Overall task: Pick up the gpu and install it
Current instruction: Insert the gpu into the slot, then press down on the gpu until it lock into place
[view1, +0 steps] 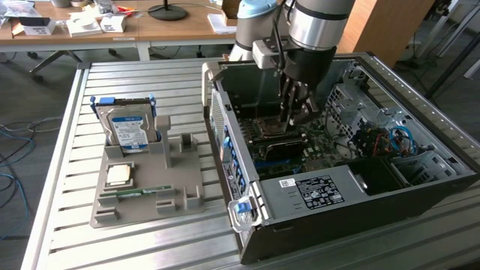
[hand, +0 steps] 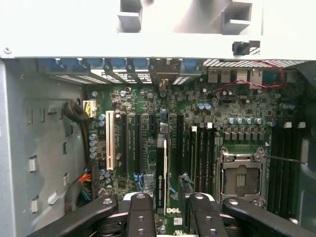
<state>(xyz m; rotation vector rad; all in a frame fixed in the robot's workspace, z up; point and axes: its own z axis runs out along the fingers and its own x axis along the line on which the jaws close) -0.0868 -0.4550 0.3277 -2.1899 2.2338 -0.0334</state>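
The pincer (view1: 294,119) hung straight down from the arm into the open computer case (view1: 225,112), low over the motherboard (hand: 197,98). In the wrist view the pincer (hand: 169,205) straddled the gpu (hand: 162,168), which showed edge-on as a thin dark card with a pale strip, standing upright among the long expansion slots. Whether the pincer clamped the card or merely stood about it could not be told, nor whether the card was fully seated in a slot.

Beside the card lay the square metal processor socket (hand: 242,173), with the white slot (hand: 109,140) on the card's other side. A red wire (hand: 247,84) looped near the rear ports.

In the exterior view, blue cables (view1: 401,138) curled by the case's right-hand end, and the labelled power supply (view1: 318,191) filled the near corner. The case lay on its side on the slatted metal worktop (view1: 135,84).

To the exterior view's left of the case sat a grey holder tray (view1: 180,188). The blue-labelled hard drive (view1: 127,129) stood upright in it, a square processor chip (view1: 120,174) lay flat in front of the drive, and a narrow green memory stick (view1: 139,193) lay nearer still.
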